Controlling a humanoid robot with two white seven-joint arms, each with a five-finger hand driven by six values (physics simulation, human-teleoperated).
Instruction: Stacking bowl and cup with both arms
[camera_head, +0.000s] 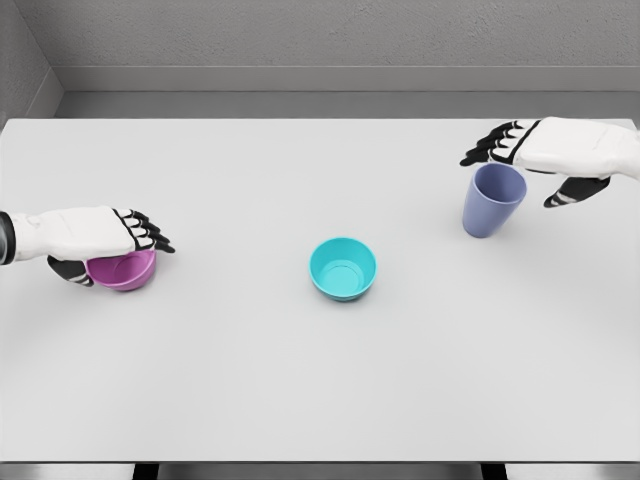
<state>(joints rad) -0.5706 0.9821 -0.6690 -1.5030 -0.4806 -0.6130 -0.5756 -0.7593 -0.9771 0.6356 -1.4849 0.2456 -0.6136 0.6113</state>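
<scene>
A purple bowl (128, 272) sits at the left of the white table (320, 380), its upper part hidden under my left hand (110, 250). That hand lies over the bowl's rim with straight fingers (150, 233) and the thumb low on the bowl's left side; no closed grasp shows. A teal bowl (343, 268) stands upright in the middle, untouched. At the right stands a blue-violet cup (492, 200), mouth up. My right hand (530, 170) hovers just above and behind its rim, fingers (492, 145) spread leftward and thumb hanging to the cup's right, holding nothing.
The table's far edge meets a grey wall at the back. Its near edge runs along the bottom of the view. Only the two bowls and the cup stand on the table.
</scene>
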